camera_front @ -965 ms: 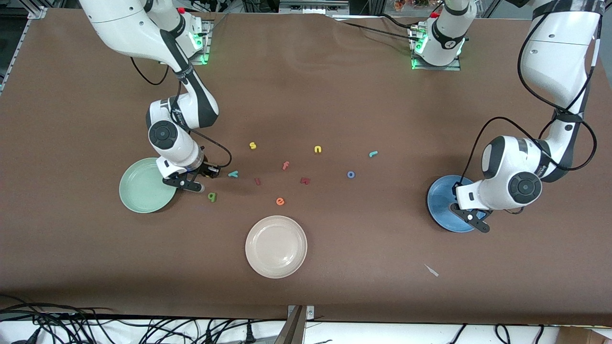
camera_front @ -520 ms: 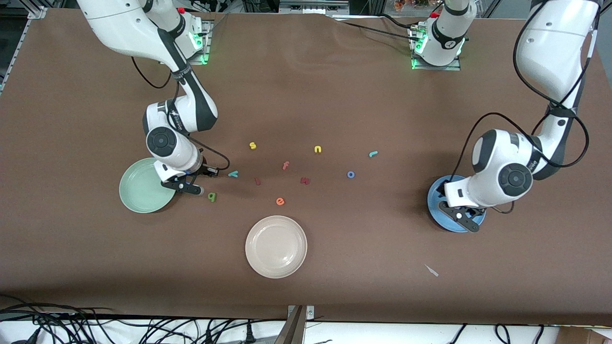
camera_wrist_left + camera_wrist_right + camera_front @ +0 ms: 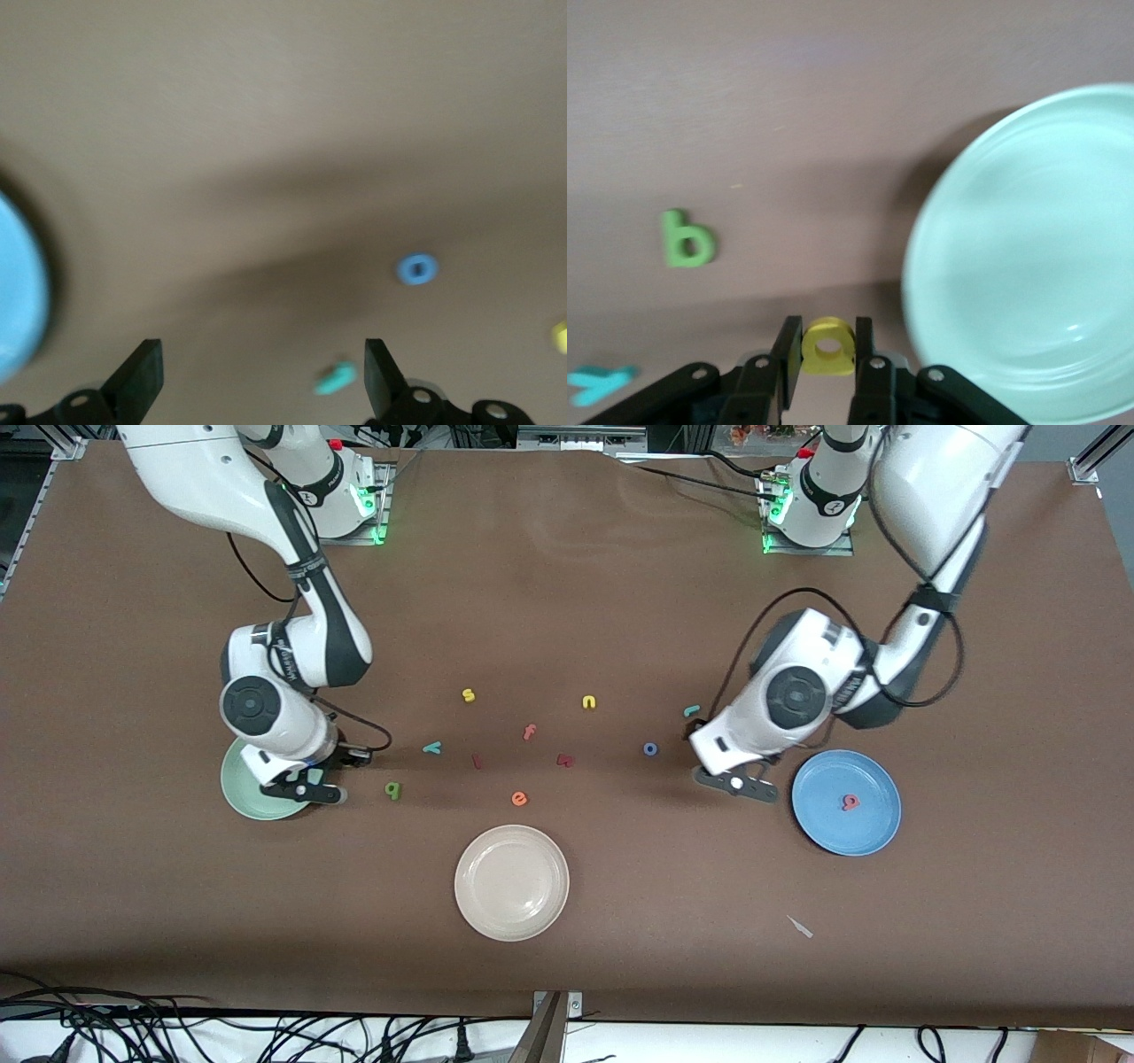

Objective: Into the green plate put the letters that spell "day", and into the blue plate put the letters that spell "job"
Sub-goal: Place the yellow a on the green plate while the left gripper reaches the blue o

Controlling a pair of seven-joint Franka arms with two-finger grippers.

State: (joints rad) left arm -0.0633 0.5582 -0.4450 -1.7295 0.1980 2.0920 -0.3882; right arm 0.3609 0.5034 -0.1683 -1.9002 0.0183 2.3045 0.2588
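Both arms mid-sort — one carrying toward its plate, one free

The right end effector is clamped on the yellow d at the green plate's rim nearest the letters, plate just toward that arm's end of the tabletop. The left end effector, fingers spread and empty, hangs between the blue plate — pink b inside — and the blue o, teal j close by

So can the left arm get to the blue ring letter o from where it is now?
Probably yes. The left tool hangs open and empty beside the blue plate, and only bare table lies between it and the blue o. The teal j lies clear of that path.
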